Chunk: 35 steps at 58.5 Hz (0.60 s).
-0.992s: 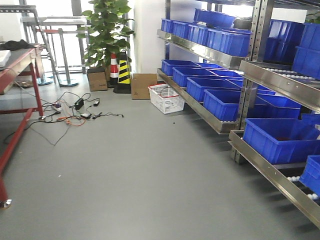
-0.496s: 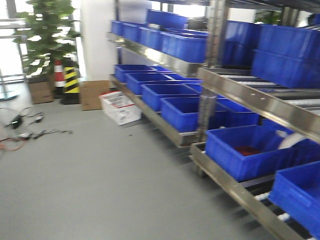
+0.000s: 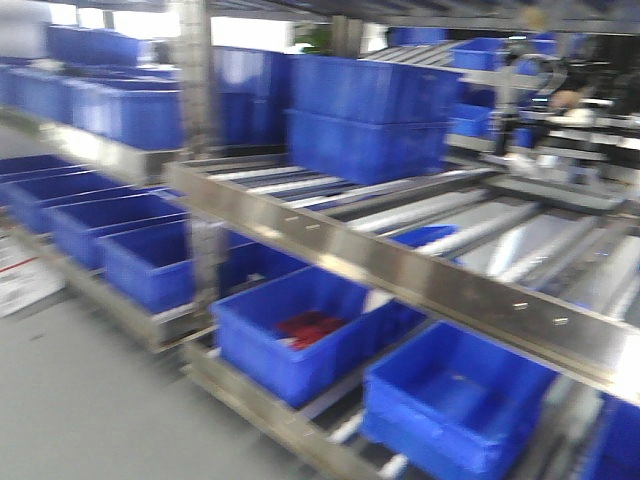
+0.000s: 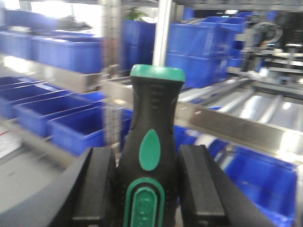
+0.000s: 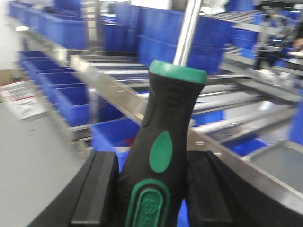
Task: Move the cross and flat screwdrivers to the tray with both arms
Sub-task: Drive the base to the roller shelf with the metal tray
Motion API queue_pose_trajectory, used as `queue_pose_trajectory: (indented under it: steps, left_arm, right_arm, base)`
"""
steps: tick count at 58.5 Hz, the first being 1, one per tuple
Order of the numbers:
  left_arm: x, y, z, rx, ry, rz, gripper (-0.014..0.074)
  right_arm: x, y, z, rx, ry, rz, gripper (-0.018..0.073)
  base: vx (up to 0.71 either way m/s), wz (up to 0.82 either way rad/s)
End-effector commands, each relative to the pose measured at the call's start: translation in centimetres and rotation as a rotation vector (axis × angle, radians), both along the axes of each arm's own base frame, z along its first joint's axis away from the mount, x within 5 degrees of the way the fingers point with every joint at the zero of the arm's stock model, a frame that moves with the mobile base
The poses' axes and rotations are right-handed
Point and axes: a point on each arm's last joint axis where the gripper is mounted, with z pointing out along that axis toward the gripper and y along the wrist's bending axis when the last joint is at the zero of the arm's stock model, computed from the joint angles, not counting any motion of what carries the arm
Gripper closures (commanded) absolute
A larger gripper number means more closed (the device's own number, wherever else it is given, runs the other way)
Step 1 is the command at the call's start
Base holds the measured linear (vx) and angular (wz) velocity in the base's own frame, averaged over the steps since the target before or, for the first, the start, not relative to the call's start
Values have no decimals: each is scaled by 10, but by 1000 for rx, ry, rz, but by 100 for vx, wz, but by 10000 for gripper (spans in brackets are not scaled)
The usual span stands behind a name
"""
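Front view is smeared, so fine detail is lost.

- L arm: the left gripper (image 4: 149, 158) is clamped on the left-hand screwdriver (image 4: 155, 111). Its black pads (image 4: 100, 182) press both sides of the thick black handle. The green cap sits above the pads and the steel shaft (image 4: 162, 33) points up and out of frame. Tip isn't visible, so you can't tell cross from flat.
- R arm: same picture. The right gripper (image 5: 152, 163) is closed on the right-hand screwdriver (image 5: 169, 116), one pad (image 5: 98, 189) on each side of the handle. Handle leans slightly right. Its shaft (image 5: 188, 30) runs up past the top edge and the tip is hidden too.
- Both tools are up off any surface, carried in front of the steel rack (image 3: 400, 270).
- Rack, front view: blue crates (image 3: 365, 120) are stacked on the upper level w/ bare roller lanes (image 3: 520, 240) to their right. On the lower level, one crate holds red items (image 3: 308, 328). A near crate (image 3: 455, 400) sits just right of it, w/ more crates in a row to the left.
- Grey floor (image 3: 80, 400) is at near left.
- Tray: a grey flat panel (image 5: 279, 161) shows low right in the R wrist view. It's too blurred for you to call it the tray.
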Motion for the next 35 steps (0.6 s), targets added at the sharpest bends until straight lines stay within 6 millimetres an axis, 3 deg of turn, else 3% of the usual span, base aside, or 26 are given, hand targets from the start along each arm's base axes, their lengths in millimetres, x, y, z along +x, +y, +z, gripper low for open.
queue_pose_trajectory:
  steps: [1,35]
  left_arm:
    - [-2,0,15,-17,-115,-7,599]
    - [-2,0,15,-17,-115,-7,599]
  right_arm:
    - [-1,-1,16,11,-116,-10,567]
    - [-1,-1,16,11,-116,-10,567]
  base:
    - [38,-70]
    - [28,-77]
